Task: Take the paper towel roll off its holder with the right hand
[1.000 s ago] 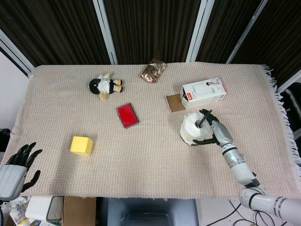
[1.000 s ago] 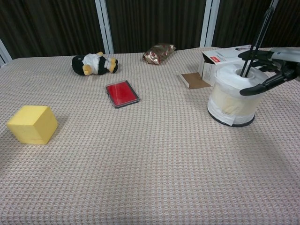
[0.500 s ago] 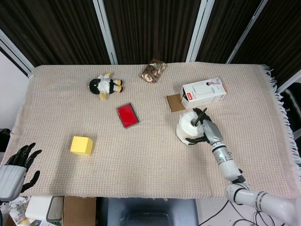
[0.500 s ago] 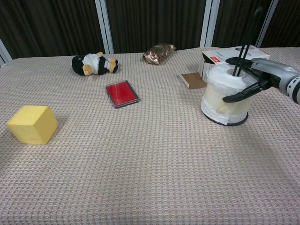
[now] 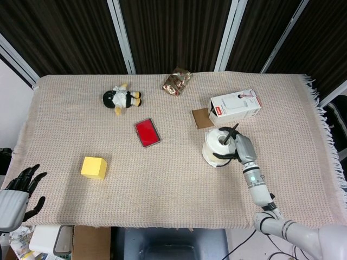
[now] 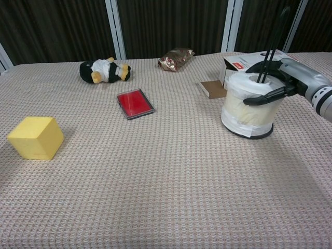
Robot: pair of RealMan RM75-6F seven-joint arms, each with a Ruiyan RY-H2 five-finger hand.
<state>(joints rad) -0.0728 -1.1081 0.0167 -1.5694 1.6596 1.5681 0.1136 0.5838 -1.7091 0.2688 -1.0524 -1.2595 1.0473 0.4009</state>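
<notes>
The white paper towel roll (image 5: 217, 146) (image 6: 248, 110) stands upright on its black holder, whose base rim (image 6: 252, 136) shows under it and whose thin rod (image 6: 271, 44) rises from the core. My right hand (image 5: 242, 146) (image 6: 291, 78) grips the roll's upper part from the right. Its thumb curls across the front and the other fingers reach behind the rod. My left hand (image 5: 17, 190) hangs off the table's near left corner with fingers spread, holding nothing; only the head view shows it.
A white carton (image 5: 235, 105) (image 6: 255, 59) with a brown flap (image 5: 202, 118) lies just behind the roll. A red case (image 5: 147, 132), a yellow block (image 5: 94, 167), a penguin plush (image 5: 121, 98) and a foil bag (image 5: 177, 82) lie further left.
The right hand has moved left and closed around the roll's top. Roll and holder have slid a little to the left on the cloth with it. The left hand has not moved.
</notes>
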